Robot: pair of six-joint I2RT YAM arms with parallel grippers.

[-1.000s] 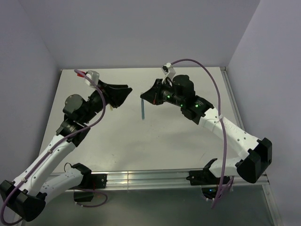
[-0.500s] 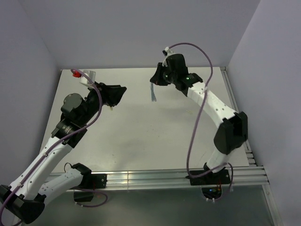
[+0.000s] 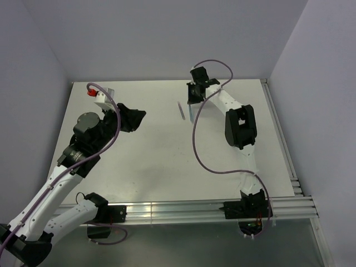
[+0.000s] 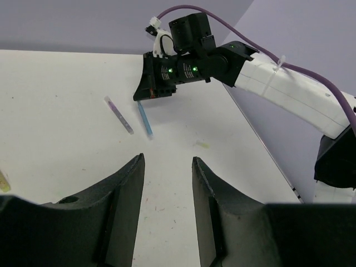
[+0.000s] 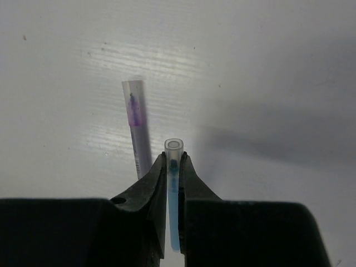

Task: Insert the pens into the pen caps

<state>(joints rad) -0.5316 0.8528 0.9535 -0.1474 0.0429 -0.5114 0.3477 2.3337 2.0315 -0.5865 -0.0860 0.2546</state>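
Observation:
My right gripper is stretched to the far back of the table and is shut on the blue pen. A clear pen cap sits over the pen's tip, just past my fingertips. The blue pen slants down from the jaws towards the table. Beside it lies the grey-purple pen, also with a clear end over its tip; it shows in the top view too. My left gripper is open and empty, well short of both pens, at the left. A small pale yellowish stub lies ahead of it.
A yellowish stick end pokes in at the left edge of the left wrist view. The white table is walled at the back and sides. The right arm rises over the right half, and its purple cable loops down over the table.
The right arm swung across and down with the blue pen, ending beside the grey-purple pen. The left gripper drew back to the left and opened somewhat.

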